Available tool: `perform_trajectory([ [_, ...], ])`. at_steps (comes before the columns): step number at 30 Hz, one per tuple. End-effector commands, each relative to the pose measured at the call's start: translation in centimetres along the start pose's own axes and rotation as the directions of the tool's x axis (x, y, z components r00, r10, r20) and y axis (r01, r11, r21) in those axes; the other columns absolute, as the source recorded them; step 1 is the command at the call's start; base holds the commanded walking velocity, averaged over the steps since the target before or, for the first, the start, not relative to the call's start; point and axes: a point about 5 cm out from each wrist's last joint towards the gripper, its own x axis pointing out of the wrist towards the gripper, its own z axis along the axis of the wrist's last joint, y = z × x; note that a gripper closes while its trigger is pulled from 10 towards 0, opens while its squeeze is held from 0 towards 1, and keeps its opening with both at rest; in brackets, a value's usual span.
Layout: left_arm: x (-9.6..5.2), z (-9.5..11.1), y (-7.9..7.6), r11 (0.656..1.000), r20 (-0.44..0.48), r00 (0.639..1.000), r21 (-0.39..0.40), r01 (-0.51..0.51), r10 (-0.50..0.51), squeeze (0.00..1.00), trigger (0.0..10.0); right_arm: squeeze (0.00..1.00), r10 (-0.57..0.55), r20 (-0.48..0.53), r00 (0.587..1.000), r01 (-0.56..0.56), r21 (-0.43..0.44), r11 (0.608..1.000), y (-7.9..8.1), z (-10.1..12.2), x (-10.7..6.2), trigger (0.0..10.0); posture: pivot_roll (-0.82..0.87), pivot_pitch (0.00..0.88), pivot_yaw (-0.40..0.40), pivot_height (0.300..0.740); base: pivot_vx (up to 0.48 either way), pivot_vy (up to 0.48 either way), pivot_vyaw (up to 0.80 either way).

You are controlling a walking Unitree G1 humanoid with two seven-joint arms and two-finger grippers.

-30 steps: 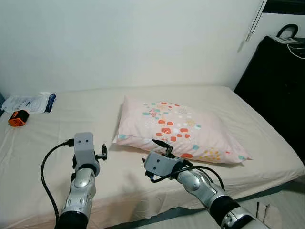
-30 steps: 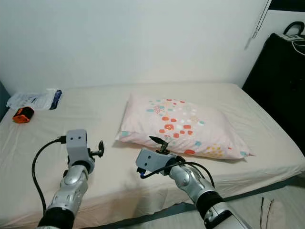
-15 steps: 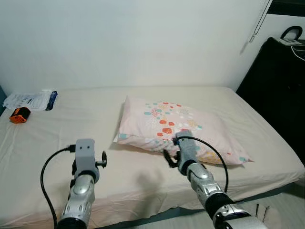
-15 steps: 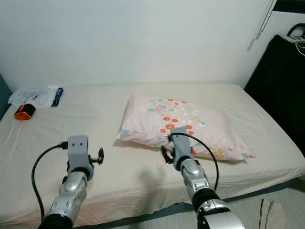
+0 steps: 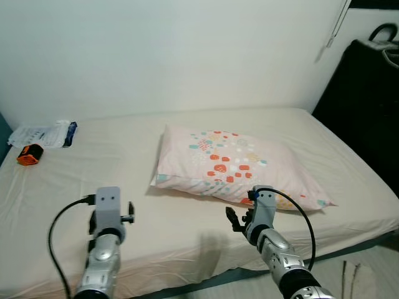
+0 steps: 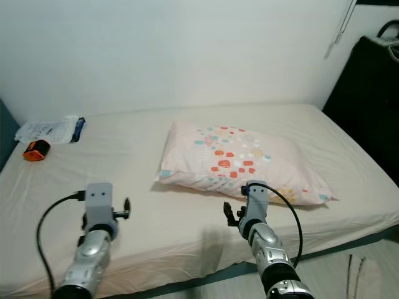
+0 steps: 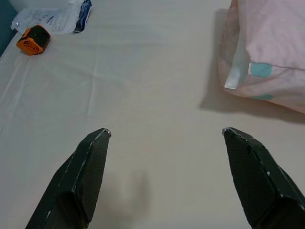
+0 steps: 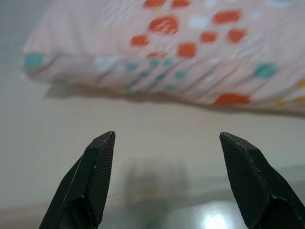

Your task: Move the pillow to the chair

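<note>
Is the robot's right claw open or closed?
Open: the right end effector shows two black fingers spread wide, facing the pillow.

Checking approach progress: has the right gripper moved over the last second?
Yes. The right gripper swung rightward along the pillow's near edge, now open before its middle.

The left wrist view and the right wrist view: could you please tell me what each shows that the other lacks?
Left wrist: the open left pincer, an orange object and a plastic packet far across the bed. Right wrist: the open right pincer facing the pillow's long dotted side. Both share the pillow and the cream sheet.
</note>
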Motion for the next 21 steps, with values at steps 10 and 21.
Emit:
perform_trajectory([
  [10,1.0,1.5,-2.0,0.994,0.02,0.994,-0.006,0.105,-0.105,0.0,10.0,0.0,-0.184,0.241,0.953,0.171,0.073,0.983,-2.2,8.8,1.6,10.0,-0.03,0.0,-0.054,0.74,0.0,0.0,0.0],
  [21,0.8,0.1,-2.9,0.992,-0.054,0.991,0.03,0.126,-0.124,0.0,10.0,0.0,0.114,0.145,0.983,-0.125,0.068,0.99,2.4,4.5,1.5,10.0,-0.07,0.0,-0.048,0.74,0.0,0.0,0.0],
])
